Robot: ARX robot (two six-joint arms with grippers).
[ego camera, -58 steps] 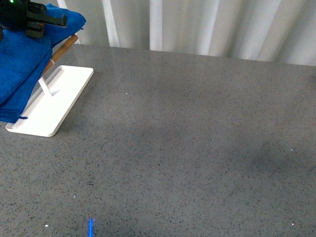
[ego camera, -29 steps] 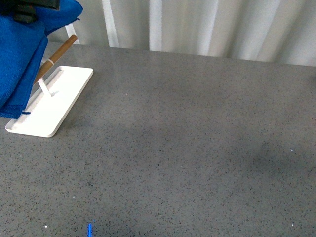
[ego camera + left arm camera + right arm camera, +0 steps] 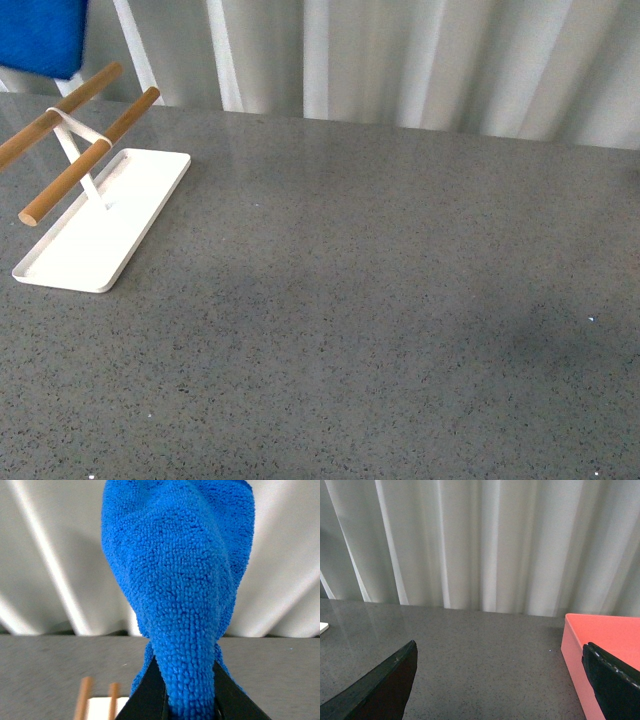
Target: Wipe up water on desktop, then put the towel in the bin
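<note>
Left gripper (image 3: 186,702) clamped on towel (image 3: 180,590), held above bench (image 3: 380,300) (front view catches only a corner); right gripper (image 3: 500,687) wide, empty; pink bin (image 3: 600,645) shows in right wrist view alone.

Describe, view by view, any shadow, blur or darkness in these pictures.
Front view: soft shadows darken the desktop, which is otherwise evenly lit. Left wrist view: the towel is crisp, the curtain behind it soft. Right wrist view: the right tool is a dark silhouette.
</note>
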